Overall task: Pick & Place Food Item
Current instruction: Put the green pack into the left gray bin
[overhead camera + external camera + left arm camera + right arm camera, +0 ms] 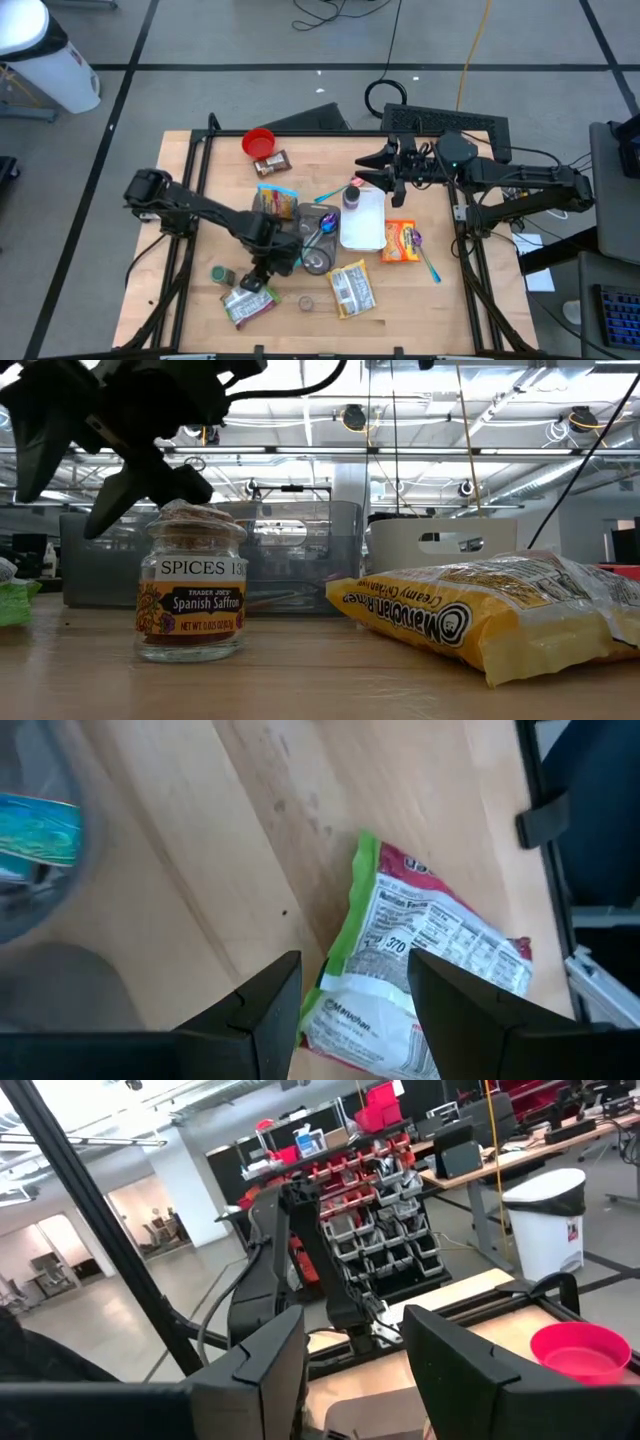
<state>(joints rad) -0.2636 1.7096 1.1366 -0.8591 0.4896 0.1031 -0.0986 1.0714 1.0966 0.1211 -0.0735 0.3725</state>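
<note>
A green-edged white ramen packet (248,303) (420,970) lies flat on the wooden table near its front edge, left of centre. My left gripper (257,283) (352,960) hangs just above the packet's far end, pointing steeply down, open and touching nothing. In the low view this gripper (88,475) shows dark at the upper left, above a saffron spice jar (191,585). My right gripper (363,170) (350,1320) is raised at the far right, pointing level toward the table's left, open and empty.
A yellow ramen packet (352,288) (500,615), the small jar (305,302), grey see-through bins (318,262), a white tray (362,222), an orange packet (400,242), and a blue-and-yellow packet (277,200) crowd the table's middle; a brown packet (272,162) and a red bowl (258,142) are at its back left. A green item (222,274) lies left of my left gripper.
</note>
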